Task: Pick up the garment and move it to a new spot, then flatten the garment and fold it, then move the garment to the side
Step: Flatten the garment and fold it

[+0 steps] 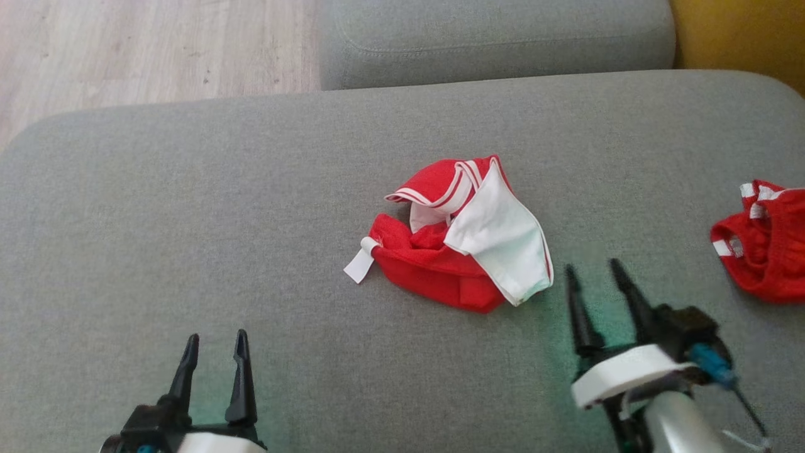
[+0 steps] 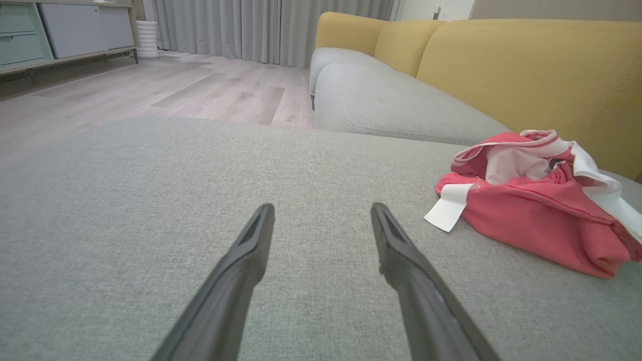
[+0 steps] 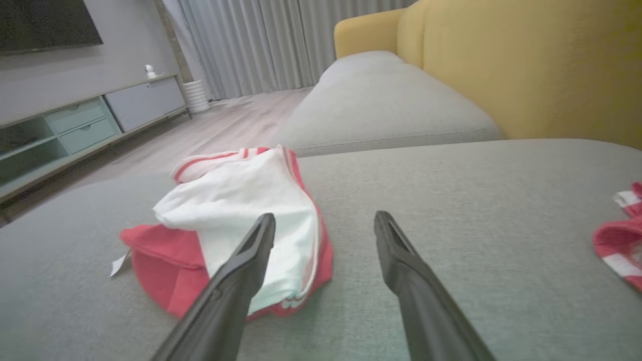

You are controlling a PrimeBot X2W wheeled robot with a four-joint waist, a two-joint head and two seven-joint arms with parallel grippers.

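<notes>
Crumpled red-and-white garment [image 1: 462, 242] on the grey cushion [image 1: 188, 189], just ahead and left of the right gripper [image 1: 592, 266], well ahead and right of the left gripper [image 1: 217, 335]. Both spread wide (pinching nothing). Second red cloth [image 1: 764, 245] off to the right of the right gripper.

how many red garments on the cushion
2. One crumpled red and white garment lies midway across the grey cushion, just ahead of the right gripper. Another red garment sits at its right side, cut by the head view's edge; more may lie beyond.

Garment [image 1: 462, 242] lies on cushion [image 1: 188, 207], second garment [image 1: 764, 251] rightward.
</notes>
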